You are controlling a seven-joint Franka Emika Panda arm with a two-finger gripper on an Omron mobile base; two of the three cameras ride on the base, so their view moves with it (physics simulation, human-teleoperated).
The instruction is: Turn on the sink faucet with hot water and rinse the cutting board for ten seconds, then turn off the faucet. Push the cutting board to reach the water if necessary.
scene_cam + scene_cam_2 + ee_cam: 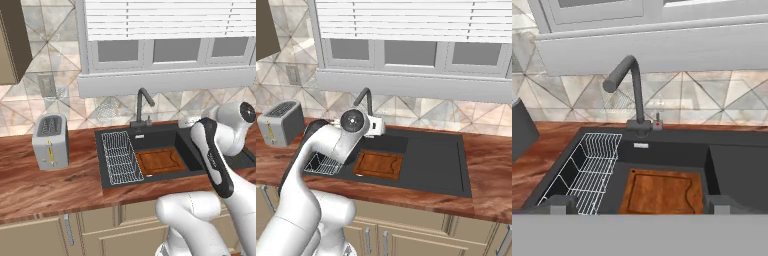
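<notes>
A silver wire rack (121,157) sits at the left end of the basin, its grid showing white against the black. A grey two-slot toaster (50,141) stands upright on the wooden countertop (50,187), well to the left of the rack. Behind it, a wall outlet (46,85) is set into the patterned tile backsplash (60,107). Above — a window (406,52) with white slatted blinds (411,17). Beige cabinet doors (100,235) run below the counter.

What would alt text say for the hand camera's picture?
A dark faucet stands dry over a black sink holding a wooden cutting board beside a wire rack. The open gripper hangs in front.
</notes>
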